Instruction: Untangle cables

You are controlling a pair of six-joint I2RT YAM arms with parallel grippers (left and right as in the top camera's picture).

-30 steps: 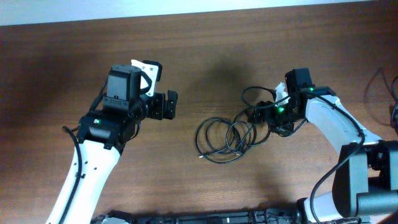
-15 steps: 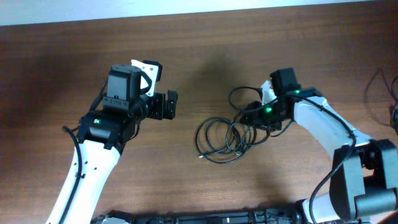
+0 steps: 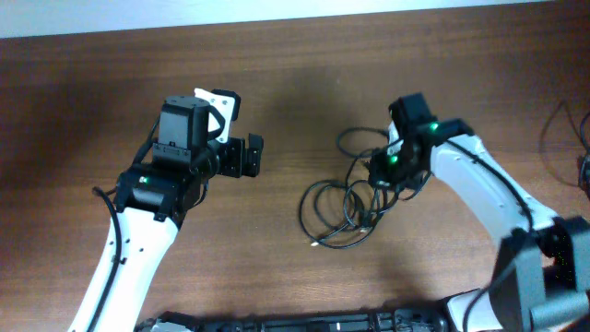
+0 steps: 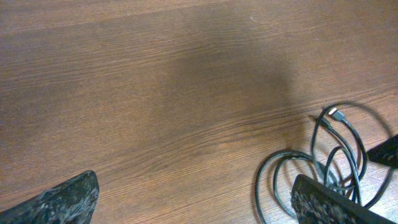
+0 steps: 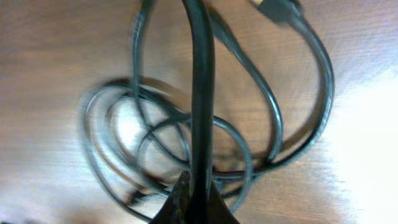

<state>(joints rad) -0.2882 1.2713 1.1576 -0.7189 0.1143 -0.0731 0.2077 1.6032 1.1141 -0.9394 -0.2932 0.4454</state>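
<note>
The cables (image 3: pixel 343 207) lie as a tangle of thin black loops on the wooden table, right of centre. My right gripper (image 3: pixel 383 170) sits over the tangle's upper right part. In the right wrist view, my right gripper (image 5: pixel 198 200) is shut on one black strand (image 5: pixel 201 87) that runs straight up from its fingertips, with the other loops (image 5: pixel 130 124) below it. My left gripper (image 3: pixel 253 155) hovers open to the left of the tangle, apart from it. In the left wrist view its fingers (image 4: pixel 65 199) stand wide with bare wood between them, and the cables (image 4: pixel 339 146) show at the lower right.
The table's far edge (image 3: pixel 295 20) runs along the top of the overhead view. Other thin black wires (image 3: pixel 570 124) lie at the far right edge. The right arm's white link (image 3: pixel 479 189) reaches in from the lower right.
My right gripper has closed on a cable strand while moving left. The tangle has shifted a little and its loops have changed shape. The left arm has not moved.
</note>
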